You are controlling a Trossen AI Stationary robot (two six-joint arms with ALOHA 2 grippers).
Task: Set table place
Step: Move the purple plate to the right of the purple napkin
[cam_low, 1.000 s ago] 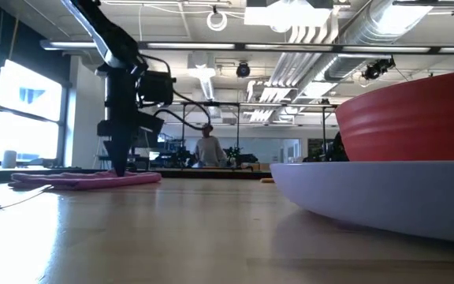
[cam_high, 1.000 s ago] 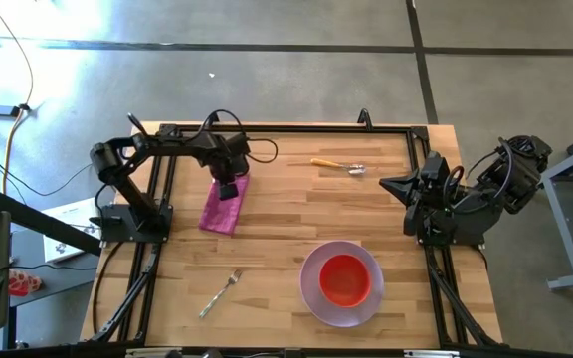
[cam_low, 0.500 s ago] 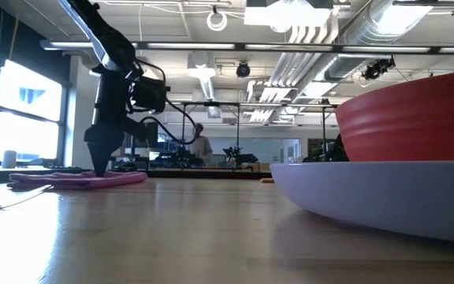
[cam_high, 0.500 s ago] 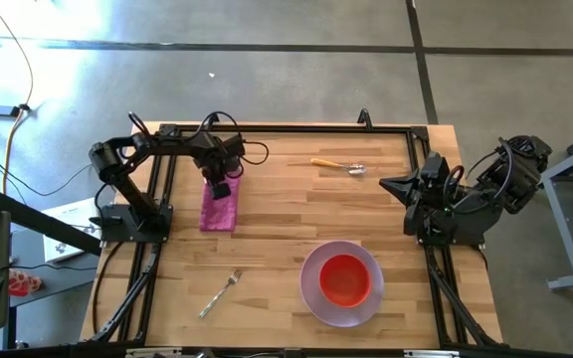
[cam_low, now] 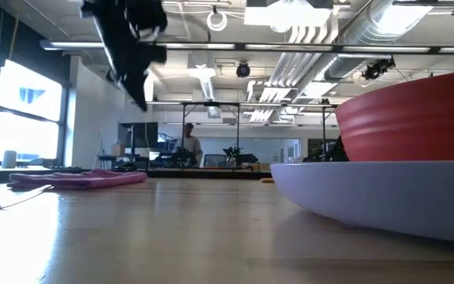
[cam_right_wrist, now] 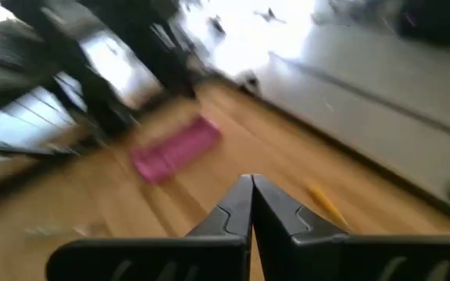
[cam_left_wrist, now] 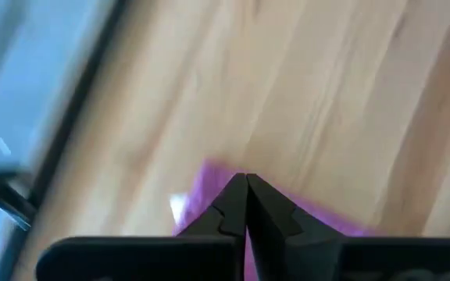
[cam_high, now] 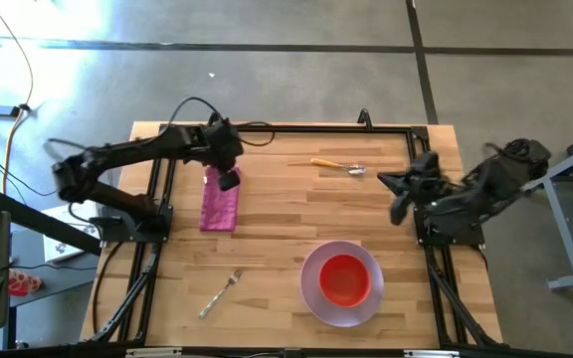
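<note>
The magenta napkin (cam_high: 219, 206) lies flat, folded, on the light-wood table (cam_high: 296, 199) at the left; it also shows in the low view (cam_low: 81, 179) and both wrist views (cam_left_wrist: 319, 218) (cam_right_wrist: 176, 148). My left gripper (cam_high: 227, 180) is shut and empty, raised above the napkin's far end. My right gripper (cam_high: 398, 213) is shut and empty at the table's right edge. The red bowl (cam_high: 344, 278) sits in the lavender plate (cam_high: 311, 294) at the near right. The silver fork (cam_high: 221, 292) lies near left. The yellow-handled spoon (cam_high: 338, 165) lies far right.
The black rail frame (cam_high: 286, 129) edges the table. Bare wood lies between the napkin and the plate. A person (cam_low: 186, 147) stands far off in the room behind the table.
My left gripper has left the napkin and risen well above it, drawing back toward the table's far left. The napkin's far end has slid a little toward the left edge and lies flat. My right gripper has dipped a little and turned at the table's right side.
</note>
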